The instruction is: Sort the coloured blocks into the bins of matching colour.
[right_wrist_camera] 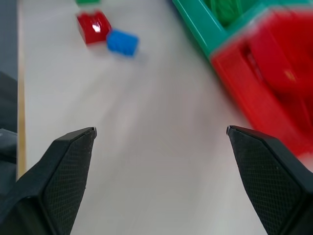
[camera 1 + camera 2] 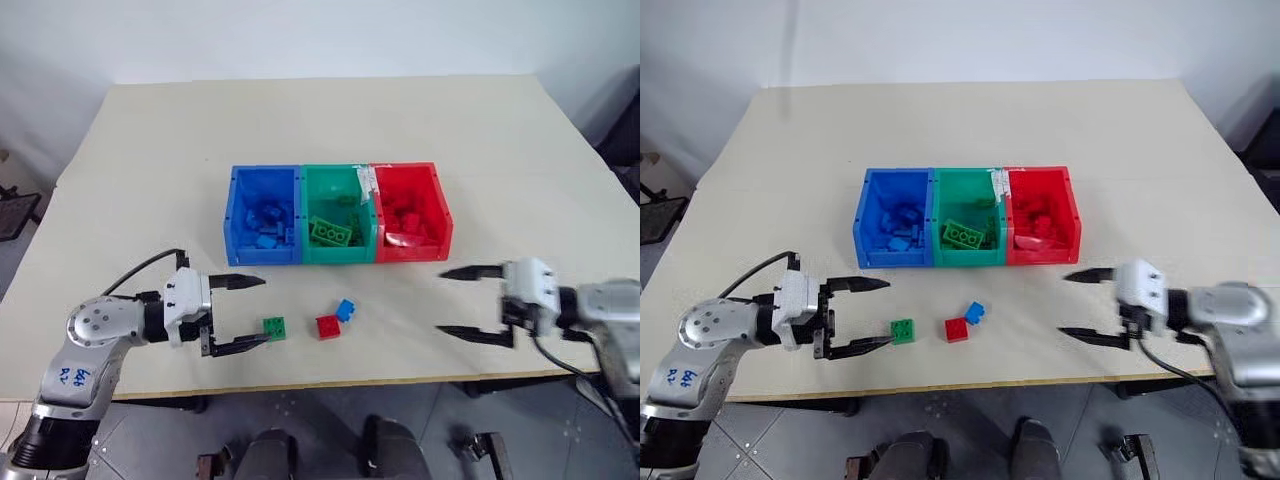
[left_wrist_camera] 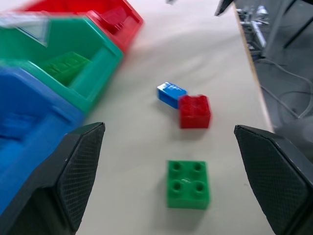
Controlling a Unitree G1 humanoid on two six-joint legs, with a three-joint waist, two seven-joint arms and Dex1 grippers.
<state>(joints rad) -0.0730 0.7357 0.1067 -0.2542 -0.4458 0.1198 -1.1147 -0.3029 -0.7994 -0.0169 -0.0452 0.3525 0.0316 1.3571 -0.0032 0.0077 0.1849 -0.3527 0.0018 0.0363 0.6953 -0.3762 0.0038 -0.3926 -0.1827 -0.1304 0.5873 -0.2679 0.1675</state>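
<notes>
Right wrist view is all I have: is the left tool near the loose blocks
Observer: Yes. The left tool stands open, right beside the green block.
Operator: Is that block gripped?
Observer: No, it lies on the table, apart from the fingers.
Operator: What's in the blue bin?
Observer: The blue bin holds several blue blocks.

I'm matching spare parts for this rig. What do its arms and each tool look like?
Both arms are silver-grey metal with black joint sections. Each ends in a white block carrying the two-fingered black tool: left tool, right tool. The fingers taper and have cross-hatched pads. Black cables loop by both wrists, and blue handwriting marks the left arm.
</notes>
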